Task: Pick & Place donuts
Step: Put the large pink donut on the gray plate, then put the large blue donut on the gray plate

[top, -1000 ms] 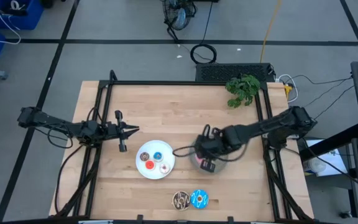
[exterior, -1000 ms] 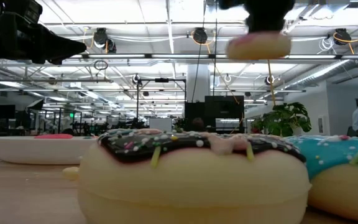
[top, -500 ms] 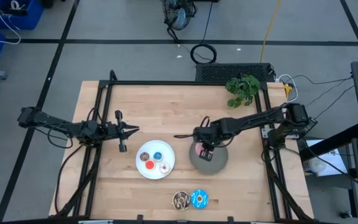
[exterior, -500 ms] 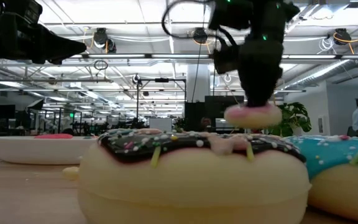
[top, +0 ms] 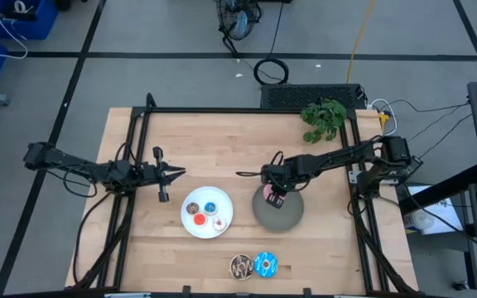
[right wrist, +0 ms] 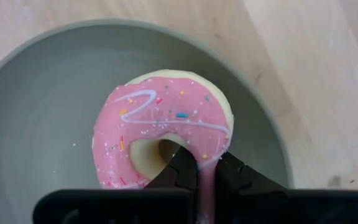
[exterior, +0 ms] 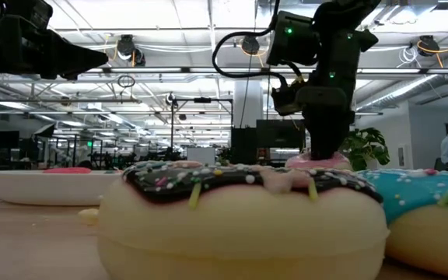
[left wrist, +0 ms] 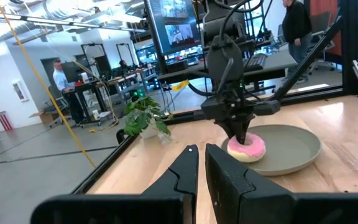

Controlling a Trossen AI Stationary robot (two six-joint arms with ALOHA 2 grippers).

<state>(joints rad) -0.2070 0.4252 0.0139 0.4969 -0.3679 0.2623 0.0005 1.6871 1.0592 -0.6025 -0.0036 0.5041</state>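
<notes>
- Sprinkled donut [top: 240,266] and blue donut [top: 266,264] lie at the near desk [top: 222,141] edge: not yet placed.
- White plate [top: 190,222] holds four tiny donuts [top: 208,213].
- Right tool [top: 272,195] pinches the pink donut [right wrist: 164,136] by its rim, on the grey plate [top: 285,217].
- Left tool [top: 173,172], pressed together, waits at left.

Seven donuts [top: 209,208]: four tiny (on white plate [top: 186,223]), three larger; two plates; one plant [top: 323,119]
</notes>
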